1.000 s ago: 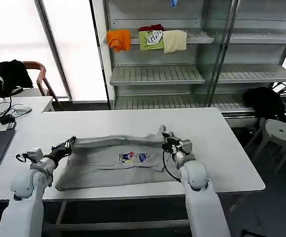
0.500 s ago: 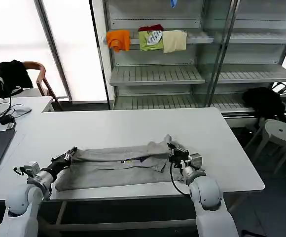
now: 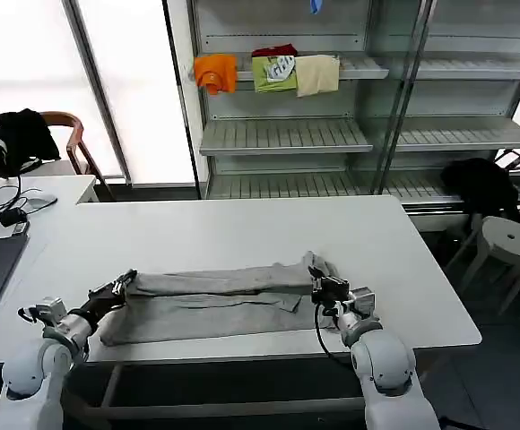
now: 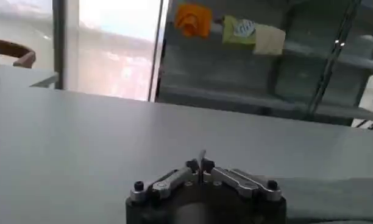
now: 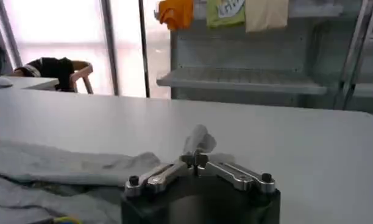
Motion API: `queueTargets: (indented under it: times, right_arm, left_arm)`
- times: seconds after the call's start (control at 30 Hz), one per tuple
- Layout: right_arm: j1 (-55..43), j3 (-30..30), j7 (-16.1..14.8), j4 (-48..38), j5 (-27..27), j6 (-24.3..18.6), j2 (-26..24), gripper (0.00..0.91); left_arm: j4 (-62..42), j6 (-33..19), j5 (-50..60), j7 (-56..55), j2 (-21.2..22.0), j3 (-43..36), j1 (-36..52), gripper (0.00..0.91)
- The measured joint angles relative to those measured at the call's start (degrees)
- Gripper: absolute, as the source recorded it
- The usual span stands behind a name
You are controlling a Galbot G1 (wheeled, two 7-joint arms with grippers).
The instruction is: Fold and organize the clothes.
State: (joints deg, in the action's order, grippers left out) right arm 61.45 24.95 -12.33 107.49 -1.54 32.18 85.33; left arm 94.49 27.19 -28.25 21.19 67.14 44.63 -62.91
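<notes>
Lying folded along the near edge of the counter (image 3: 242, 224), the grey shirt (image 3: 206, 300) is leaving the far half open. The left gripper (image 3: 127, 277) and right gripper (image 3: 317, 281) are each keeping jaws clamped on a shirt end. The fold is hiding its print.

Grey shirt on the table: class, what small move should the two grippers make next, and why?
Probably lower the pinched edge onto the shirt and let go: the left gripper and right gripper hold it folded over the near half.
</notes>
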Motion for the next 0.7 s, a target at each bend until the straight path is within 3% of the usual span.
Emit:
queueTargets:
  times: [0.33,0.37,0.4,0.43,0.47,0.5,0.7]
  right_arm:
    - [1.90,-0.05,-0.92,0.33,1.19,-0.84,-0.14,0.000]
    - [2.07,-0.01,-0.93,0.33,1.36,-0.84,-0.20,0.907]
    - [2.20,0.04,-0.93,0.33,1.49,-0.87,-0.24,0.907]
    - [2.34,0.14,-0.93,0.33,1.66,-0.95,-0.26,0.907]
    - [2.47,0.26,-0.90,0.33,1.84,-1.03,-0.31,0.907]
    - [2.58,0.36,-0.84,0.38,2.00,-1.13,-0.39,0.907]
    - [3.23,1.02,-0.43,1.07,2.77,-1.78,-0.83,0.907]
  left_arm:
    - [1.11,-0.05,-0.25,0.71,-0.73,0.35,-1.85,0.010]
    - [1.21,-0.07,-0.15,0.77,-0.71,0.36,-2.04,0.020]
    - [1.30,-0.14,0.02,0.86,-0.66,0.33,-2.26,0.030]
    - [1.34,-0.20,0.19,0.86,-0.58,0.28,-2.44,0.161]
    - [1.39,-0.22,0.31,0.86,-0.51,0.21,-2.60,0.474]
    - [1.54,-0.28,0.55,0.83,-0.42,0.19,-2.81,0.907]
    - [2.59,-0.60,1.83,0.23,0.15,0.13,-3.92,0.907]
